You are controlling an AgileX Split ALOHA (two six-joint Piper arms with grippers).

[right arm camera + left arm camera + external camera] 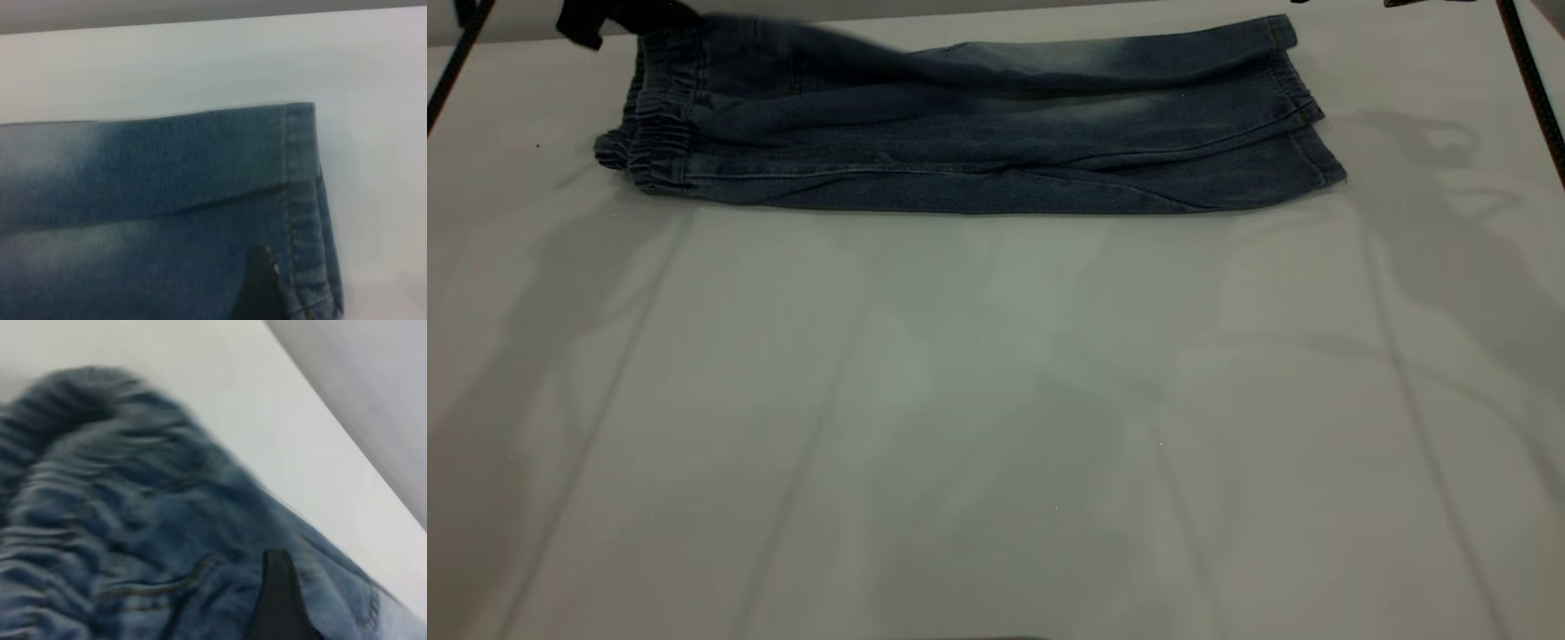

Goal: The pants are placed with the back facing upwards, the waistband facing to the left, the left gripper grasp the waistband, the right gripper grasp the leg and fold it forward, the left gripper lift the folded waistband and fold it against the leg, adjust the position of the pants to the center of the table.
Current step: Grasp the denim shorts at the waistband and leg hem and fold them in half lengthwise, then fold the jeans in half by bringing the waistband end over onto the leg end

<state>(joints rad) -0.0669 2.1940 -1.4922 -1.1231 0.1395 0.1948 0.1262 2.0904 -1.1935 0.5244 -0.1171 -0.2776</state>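
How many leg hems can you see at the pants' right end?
2: one hem lies on top toward the table's far edge, the other nearer the camera beneath it. The pants are folded lengthwise.

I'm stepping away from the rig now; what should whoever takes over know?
Left hand: over the waistband at the table's far left; grip unclear.
Right hand: above the leg hem; only a fingertip shows.
Pants: folded lengthwise, legs stacked, along the far edge.
Done: leg fold.
Left: fold the waistband onto the legs, then centre the pants.
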